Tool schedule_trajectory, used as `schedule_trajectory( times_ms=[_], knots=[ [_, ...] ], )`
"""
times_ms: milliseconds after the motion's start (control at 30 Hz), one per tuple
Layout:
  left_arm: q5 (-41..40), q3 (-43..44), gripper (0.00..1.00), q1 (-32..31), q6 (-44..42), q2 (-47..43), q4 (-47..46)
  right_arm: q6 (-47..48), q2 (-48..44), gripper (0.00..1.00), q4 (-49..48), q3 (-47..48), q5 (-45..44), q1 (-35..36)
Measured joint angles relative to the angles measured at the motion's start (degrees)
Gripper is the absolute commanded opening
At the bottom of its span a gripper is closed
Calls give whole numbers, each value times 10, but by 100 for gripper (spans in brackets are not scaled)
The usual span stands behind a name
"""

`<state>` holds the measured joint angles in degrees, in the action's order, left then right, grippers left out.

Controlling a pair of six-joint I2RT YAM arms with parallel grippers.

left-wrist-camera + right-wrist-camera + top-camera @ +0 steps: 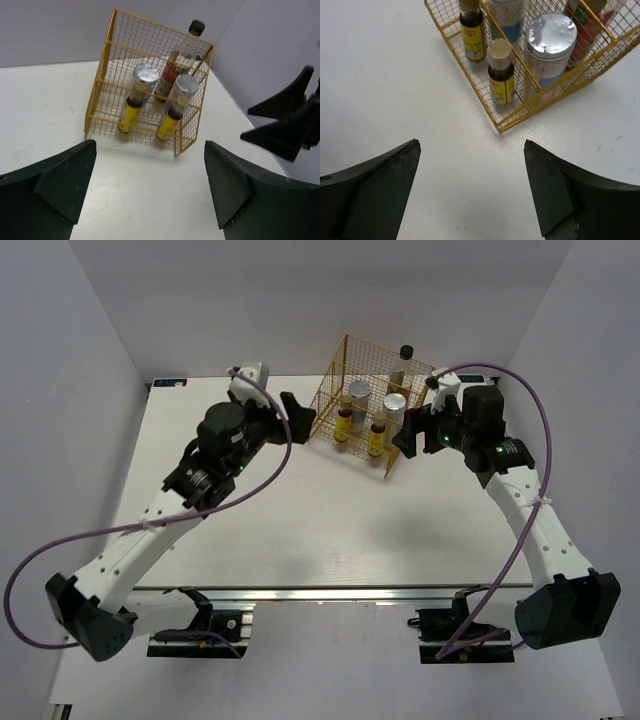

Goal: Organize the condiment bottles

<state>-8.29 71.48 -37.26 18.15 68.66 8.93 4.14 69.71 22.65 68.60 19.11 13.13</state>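
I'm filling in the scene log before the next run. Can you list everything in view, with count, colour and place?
wire rack: one, gold, far part of the table, right of centre
tall clear bottle: one, black cap, red and white label, back of the rack
white cylinders: two, silvery lids, middle row of the rack
amber bottles: two, dark with yellow labels, front row of the rack
table: one, white, under everything
cables: two, purple, one looped along each arm
left arm: one, white and black, reaching toward the rack's left side
right arm: one, white and black, reaching toward the rack's right side
left gripper: one, black, open, empty
right gripper: one, black, open, empty
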Motion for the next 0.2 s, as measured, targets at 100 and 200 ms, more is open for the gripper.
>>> schedule_trajectory(
  times_ms=[100, 200],
  knots=[
    [-1, -52, 98, 0, 15, -48, 5, -15, 23, 89, 41, 35, -23, 0],
    [-6, -104, 98, 0, 31, -85, 22, -24, 31, 90, 63, 55, -42, 0]
  ],
)
